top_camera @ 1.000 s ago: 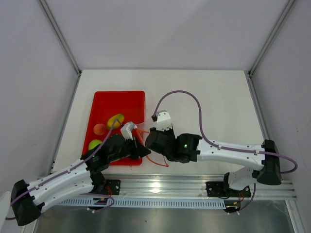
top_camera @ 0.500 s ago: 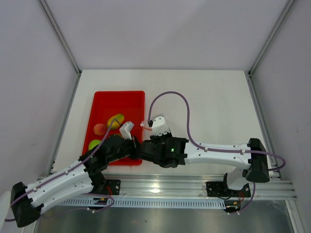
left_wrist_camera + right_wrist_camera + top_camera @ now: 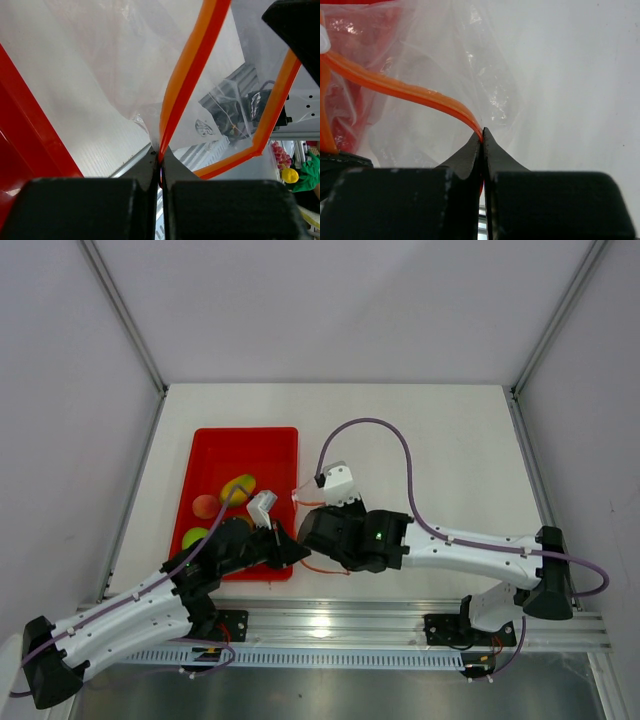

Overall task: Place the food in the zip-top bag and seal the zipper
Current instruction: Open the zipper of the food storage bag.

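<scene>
Where pale walls (image 3: 330, 300) enclose a white table (image 3: 440, 440), a tray (image 3: 245, 445) holds the food (image 3: 205, 506).

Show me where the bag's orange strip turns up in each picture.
Top view: the zipper sits centre, between the two arms' tips.
Left wrist: it rises from the shut left gripper, centre to top.
Right wrist: it curves from the left edge into the shut right gripper.
Shared landmark: the red tray, left of it.
</scene>
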